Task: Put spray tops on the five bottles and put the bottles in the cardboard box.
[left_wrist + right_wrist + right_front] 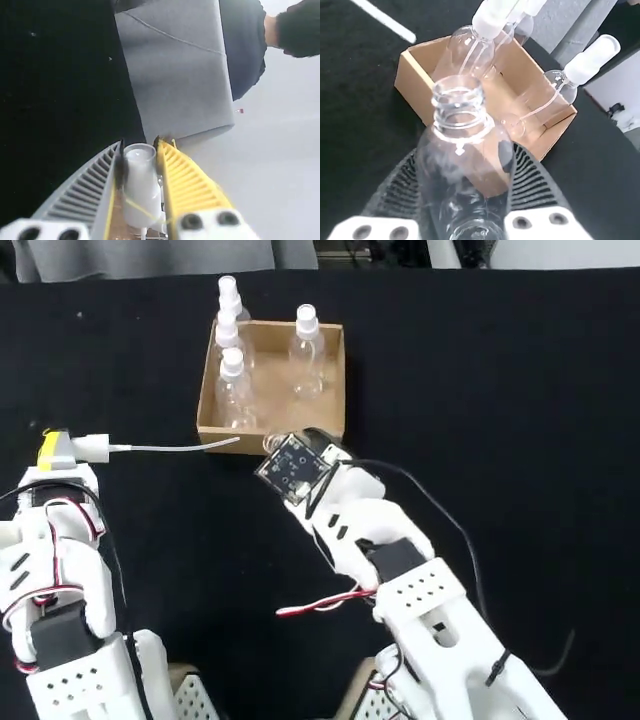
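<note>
The cardboard box (pixel 325 380) stands at the back middle of the black table, with several capped clear bottles (pixel 306 348) upright in it. My right gripper (pixel 282 447) is just in front of the box's near wall, shut on an uncapped clear bottle (pixel 462 150) with its threaded neck open; the box (pixel 415 85) and capped bottles (pixel 555 95) lie just beyond. My left gripper (pixel 62 449) is to the left of the box, shut on a white spray top (pixel 140 182) between its grey and yellow fingers. The spray top's (pixel 93 448) dip tube (pixel 175 448) points toward the box's front left corner.
A grey cloth (pixel 150 255) lies along the table's far edge. Black table surface (pixel 500 390) stretches open right of the box and between the arms. A red and white cable (pixel 320 605) hangs by the right arm.
</note>
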